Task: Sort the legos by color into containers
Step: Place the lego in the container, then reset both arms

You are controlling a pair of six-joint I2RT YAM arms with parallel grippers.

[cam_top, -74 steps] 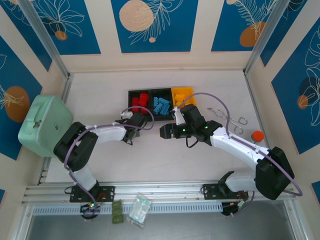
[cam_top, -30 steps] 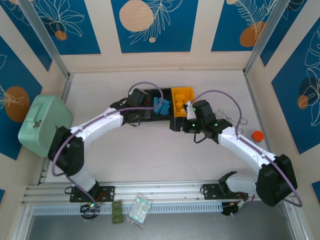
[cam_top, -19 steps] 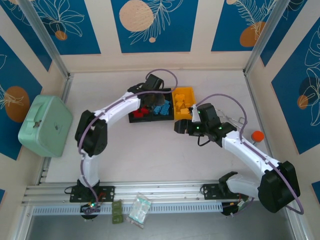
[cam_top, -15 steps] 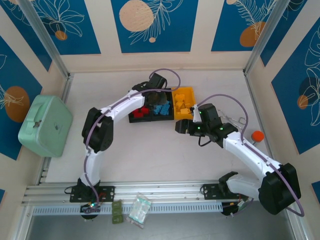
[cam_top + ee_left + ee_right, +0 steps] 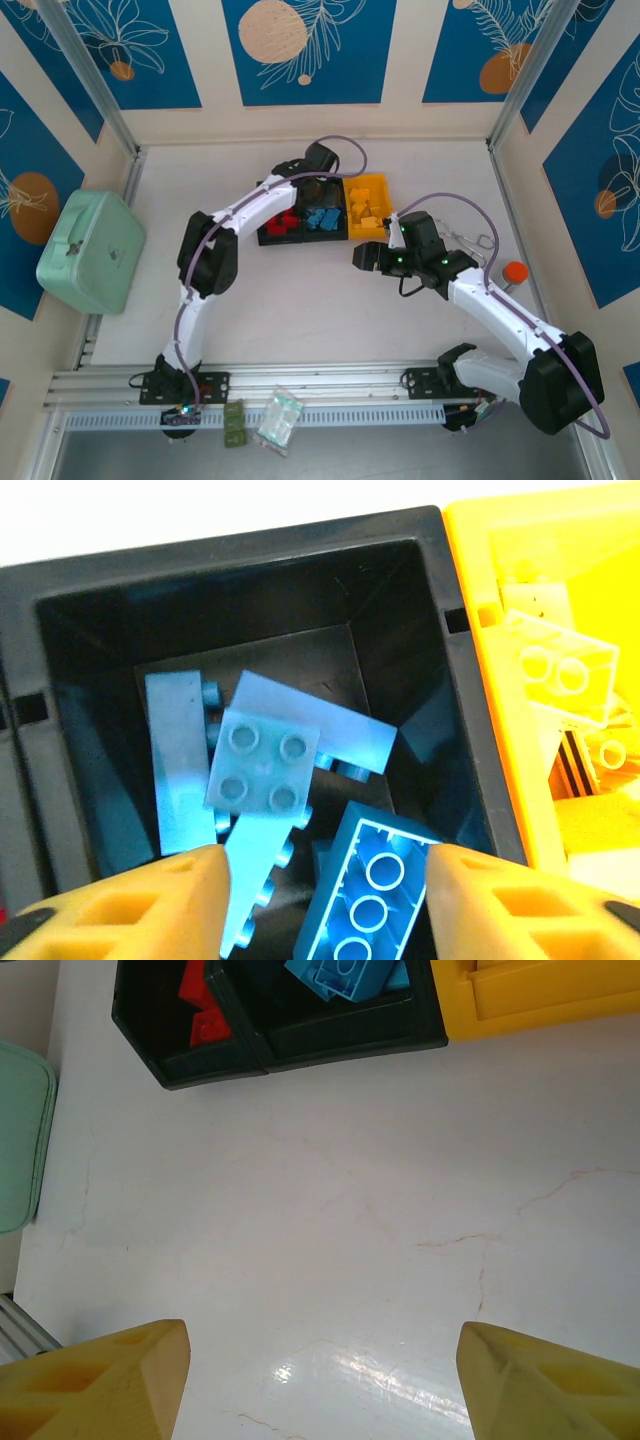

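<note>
Over the middle black bin (image 5: 420,630), the left gripper (image 5: 325,885) hangs with its fingers partly spread and nothing pinched between them; blue legos (image 5: 262,768) lie loose below. The right gripper (image 5: 325,1365) is wide open and empty above bare table (image 5: 330,1240), just in front of the bin row. Risks, my read: the left fingertips sit close to the pile, so a crooked retreat could catch a brick or clip the bin wall and drag the joined row. The two arms are also near each other, so a careless swing might bump. Legos look small, glossy and studded. Blue ones are heaped at odd angles in the middle bin, red legos (image 5: 200,1010) are in the left black bin (image 5: 215,1065), and yellow legos (image 5: 555,665) are in the yellow bin (image 5: 470,570). Sorting looks near done to me.
</note>
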